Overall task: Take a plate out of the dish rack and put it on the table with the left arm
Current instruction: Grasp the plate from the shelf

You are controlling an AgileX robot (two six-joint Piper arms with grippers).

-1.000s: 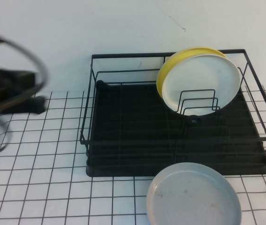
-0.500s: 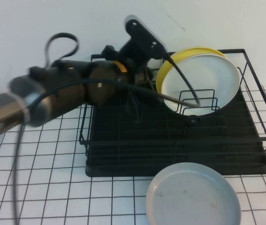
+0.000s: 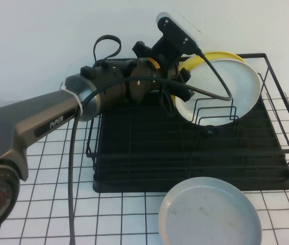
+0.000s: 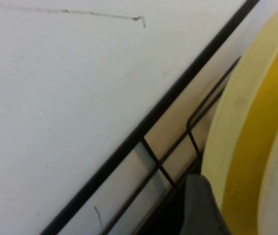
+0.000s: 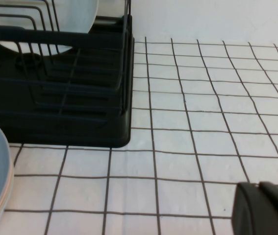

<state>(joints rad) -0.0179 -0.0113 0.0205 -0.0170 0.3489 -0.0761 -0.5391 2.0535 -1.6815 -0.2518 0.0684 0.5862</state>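
My left gripper (image 3: 181, 87) hangs over the far side of the rack (image 3: 134, 153), right at the left edge of the two upright plates, and the white plate (image 3: 226, 92) I am after lies just to its right, standing on edge in the wire dividers (image 3: 215, 112) and facing the near side. It leans against the yellow plate (image 3: 205, 57), which stands directly behind it on the far side, so the two rims sit almost together where my fingers arrive. In the left wrist view one dark finger (image 4: 200, 208) shows beside the yellow rim, with the white rim only a sliver at the picture's edge; whether my jaws stand wide or narrow I cannot tell from these views. I judge the hard part to be slipping a finger between the two rims and not pinching both plates (or the yellow one alone). The rack's far top rail and the dividers crowd the lift. A grey plate (image 3: 210, 214) lies flat on the table (image 3: 42, 194) just in front of the middle of the rack's near side, so free table lies to the left. My right gripper (image 5: 266, 208) rests low over the table, right of the rack, apparently closed.
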